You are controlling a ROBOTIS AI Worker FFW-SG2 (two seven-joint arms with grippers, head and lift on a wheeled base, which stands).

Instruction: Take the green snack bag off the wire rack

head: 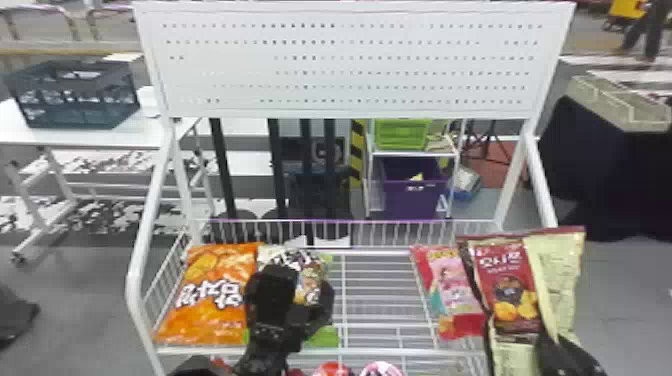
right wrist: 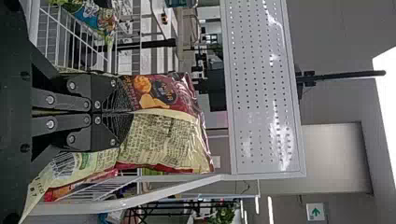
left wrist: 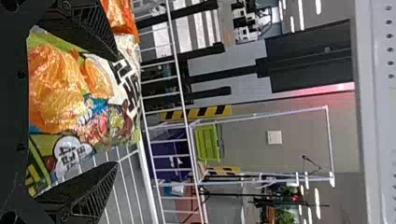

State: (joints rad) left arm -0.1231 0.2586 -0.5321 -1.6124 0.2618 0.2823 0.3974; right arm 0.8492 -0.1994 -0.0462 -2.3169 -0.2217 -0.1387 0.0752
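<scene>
Trouble lurked, op: your L gripper [left wrist: 118,113] gaped around the green snack bag [left wrist: 65,88] on the wire rack [head: 425,353]; closing off-centre might've nipped the orange bag [head: 215,300] too. Your R gripper [right wrist: 126,112] (hands full, btw) had the maroon bag [right wrist: 161,140] pinched.

- A dark crate [head: 75,95] sits on a white table [head: 30,132].
- A green basket [head: 402,134] rests above a purple bin [head: 412,200].
- Gray floor [head: 90,300] lies underneath.
- A green-and-white sign [right wrist: 316,212] marks a wall [right wrist: 343,210].
</scene>
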